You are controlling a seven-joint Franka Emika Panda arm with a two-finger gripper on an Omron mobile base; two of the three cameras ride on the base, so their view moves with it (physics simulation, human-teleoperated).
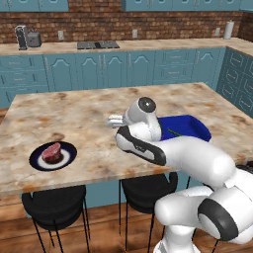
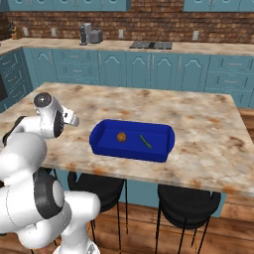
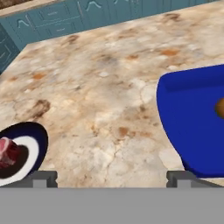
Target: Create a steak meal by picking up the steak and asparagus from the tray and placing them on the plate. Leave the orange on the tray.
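Observation:
The steak (image 1: pixel 51 152) lies on the round dark plate (image 1: pixel 68 159) at the island's front left, also seen as steak (image 3: pixel 8 151) on the plate (image 3: pixel 37 140) in the hand view. The blue tray (image 2: pixel 131 151) holds the orange (image 2: pixel 121 137) and the thin green asparagus (image 2: pixel 145 141). In the left base view the tray (image 1: pixel 190 123) and asparagus (image 1: pixel 174 132) sit partly behind my arm. My gripper (image 1: pixel 112 120) hovers over bare counter between plate and tray, open and empty. Its gap (image 3: pixel 111 177) frames marble, with the tray (image 3: pixel 192 118) to the right and the orange (image 3: pixel 220 107) at the edge.
The marble island (image 2: pixel 208 124) has its front edge close to the plate and tray. Black stools (image 1: pixel 54 202) stand under that edge. Teal cabinets, a cooktop (image 1: pixel 98 45) and a toaster (image 1: pixel 33 38) line the back wall.

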